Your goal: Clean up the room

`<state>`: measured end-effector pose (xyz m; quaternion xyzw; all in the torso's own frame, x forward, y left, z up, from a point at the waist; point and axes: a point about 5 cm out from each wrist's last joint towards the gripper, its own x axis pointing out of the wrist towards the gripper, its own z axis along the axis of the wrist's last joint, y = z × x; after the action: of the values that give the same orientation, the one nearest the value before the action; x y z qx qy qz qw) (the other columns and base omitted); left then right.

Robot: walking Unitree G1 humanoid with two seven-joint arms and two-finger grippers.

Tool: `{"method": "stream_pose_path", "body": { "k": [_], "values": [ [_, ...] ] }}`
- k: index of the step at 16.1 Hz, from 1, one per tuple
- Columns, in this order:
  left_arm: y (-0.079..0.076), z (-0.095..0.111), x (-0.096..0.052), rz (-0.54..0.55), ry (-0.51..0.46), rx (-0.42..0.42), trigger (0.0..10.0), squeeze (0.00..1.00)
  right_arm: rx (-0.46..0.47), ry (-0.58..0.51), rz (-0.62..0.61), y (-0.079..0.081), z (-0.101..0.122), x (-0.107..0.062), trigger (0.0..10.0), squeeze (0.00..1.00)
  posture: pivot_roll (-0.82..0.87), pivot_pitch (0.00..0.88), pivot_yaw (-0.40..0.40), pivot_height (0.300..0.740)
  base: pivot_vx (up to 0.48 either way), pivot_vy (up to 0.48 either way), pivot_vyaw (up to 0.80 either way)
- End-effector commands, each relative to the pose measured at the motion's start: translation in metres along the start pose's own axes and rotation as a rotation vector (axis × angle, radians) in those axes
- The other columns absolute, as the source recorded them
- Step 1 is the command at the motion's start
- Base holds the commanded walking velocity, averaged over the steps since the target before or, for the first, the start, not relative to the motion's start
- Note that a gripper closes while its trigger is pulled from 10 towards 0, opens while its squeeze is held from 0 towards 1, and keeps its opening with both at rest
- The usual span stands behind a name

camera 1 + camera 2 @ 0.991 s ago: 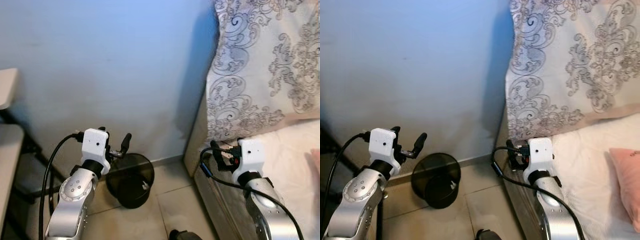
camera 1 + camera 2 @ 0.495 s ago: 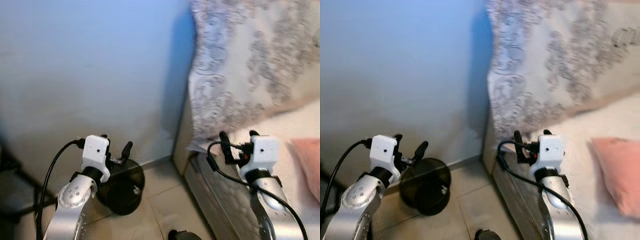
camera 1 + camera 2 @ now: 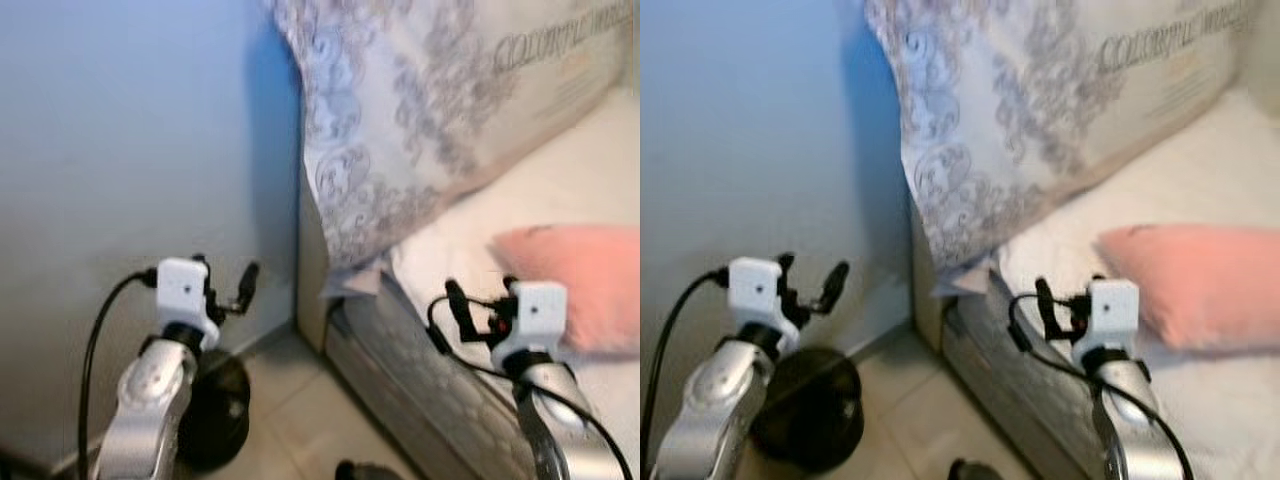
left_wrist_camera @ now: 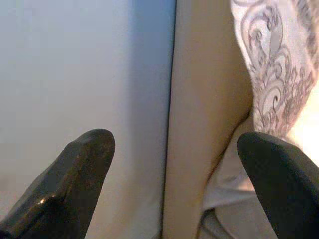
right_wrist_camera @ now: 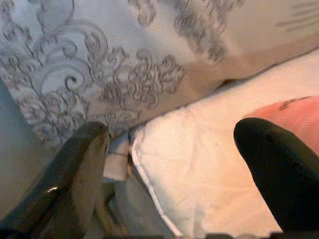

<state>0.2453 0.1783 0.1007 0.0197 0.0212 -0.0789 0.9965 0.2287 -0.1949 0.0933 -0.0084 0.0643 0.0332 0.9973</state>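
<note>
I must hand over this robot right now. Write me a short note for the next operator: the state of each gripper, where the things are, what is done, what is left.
Left gripper: open, empty, raised near the pale blue wall, above the round black waste bin on the tiled floor.
Right gripper: open, empty, held over the edge of the white mattress.
A pink pillow lies on the mattress; a large grey-patterned pillow leans at the head of the bed.
Done: nothing visibly tidied. Left: pick what to tidy; nothing is held yet.

Two silver arms end in white blocks; each end effector, left (image 3: 222, 288) and right (image 3: 483, 298), has black fingers, with black cables looping behind.
</note>
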Motion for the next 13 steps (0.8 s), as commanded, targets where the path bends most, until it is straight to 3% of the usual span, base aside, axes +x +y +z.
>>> {"method": "stream_pose_path", "body": {
  "k": [1,6,10,13],
  "values": [
    [0.006,0.001,-0.002,0.033,0.001,0.023,10.0,1.00,0.014,0.004,0.029,0.006,0.000,0.000,10.0,1.00,-0.05,0.000,-0.007,0.740,0.000,0.000,-0.80],
    [0.013,0.001,-0.001,0.055,-0.006,0.026,10.0,1.00,0.025,0.010,0.061,0.014,-0.001,-0.004,10.0,1.00,-0.06,0.000,0.012,0.740,0.000,0.000,-0.80],
    [0.014,-0.002,-0.003,0.029,0.004,-0.056,10.0,1.00,0.039,-0.005,0.049,0.009,-0.003,-0.013,10.0,1.00,-0.05,0.000,0.011,0.740,0.000,0.000,-0.80],
    [0.013,-0.001,-0.005,0.037,0.004,-0.067,10.0,1.00,0.031,-0.006,0.050,0.010,-0.002,-0.011,10.0,1.00,-0.06,0.000,0.010,0.740,0.000,0.000,-0.80]
  ]
}}
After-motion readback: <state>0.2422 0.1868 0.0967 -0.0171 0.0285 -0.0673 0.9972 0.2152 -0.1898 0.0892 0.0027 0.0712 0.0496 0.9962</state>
